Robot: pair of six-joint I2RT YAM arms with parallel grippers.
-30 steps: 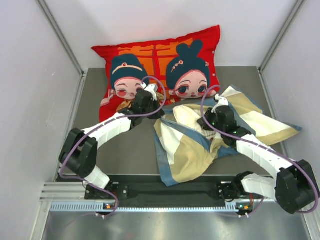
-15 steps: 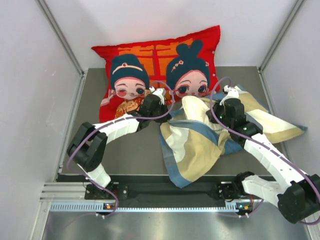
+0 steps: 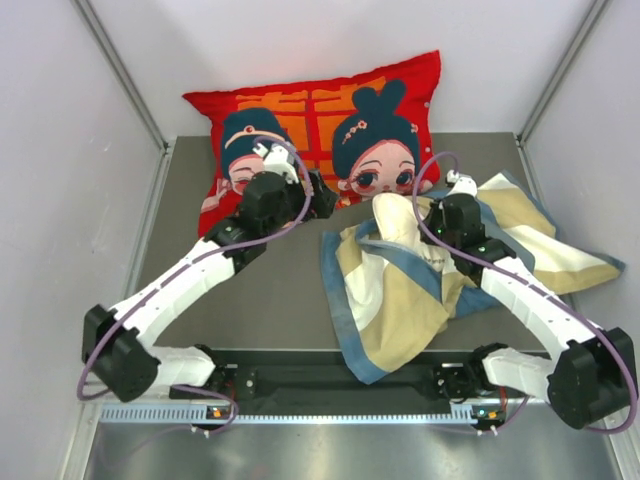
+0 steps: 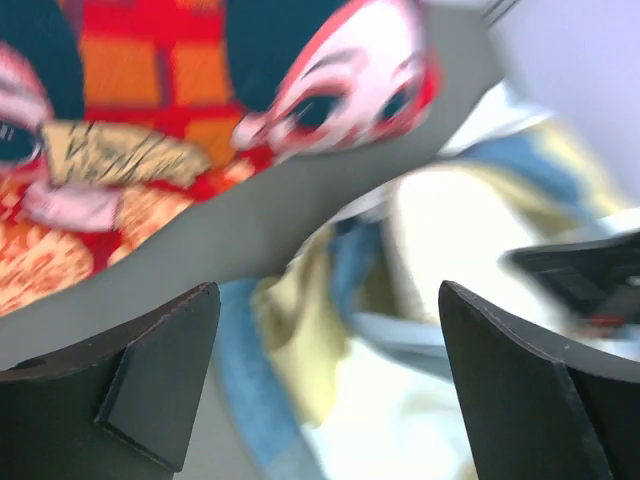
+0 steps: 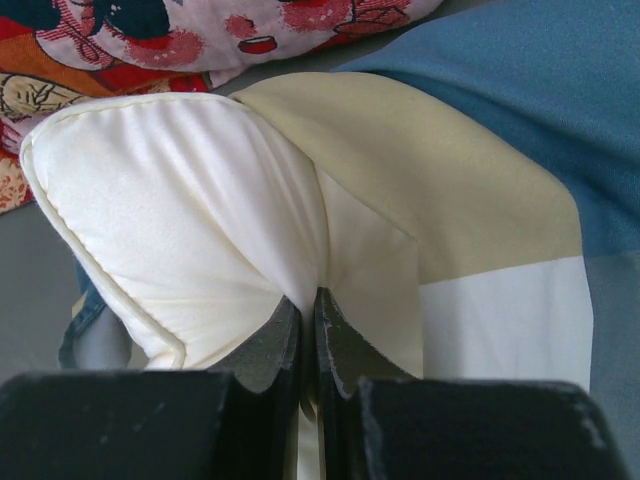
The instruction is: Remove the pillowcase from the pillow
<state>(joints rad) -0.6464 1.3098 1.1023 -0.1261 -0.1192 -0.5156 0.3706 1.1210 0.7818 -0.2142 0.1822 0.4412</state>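
The pillowcase, in blue, tan and cream blocks, lies crumpled on the grey table right of centre. A cream-white corner of the pillow pokes out of its far end. My right gripper is shut on that corner. In the right wrist view the jaws pinch the pillow, with its piped edge, right beside the pillowcase. My left gripper hangs open left of the pillow, in front of the red cushion. Nothing sits between its fingers, and the pillowcase shows blurred below them.
A large red cartoon-figure cushion leans at the back of the table, close behind both grippers, and also shows in the wrist views. White walls enclose the table on both sides.
My left gripper has opened, let go of the pillowcase's edge and lifted back towards the red cushion. The right gripper stayed shut and drew back, and more of the pillow corner shows.
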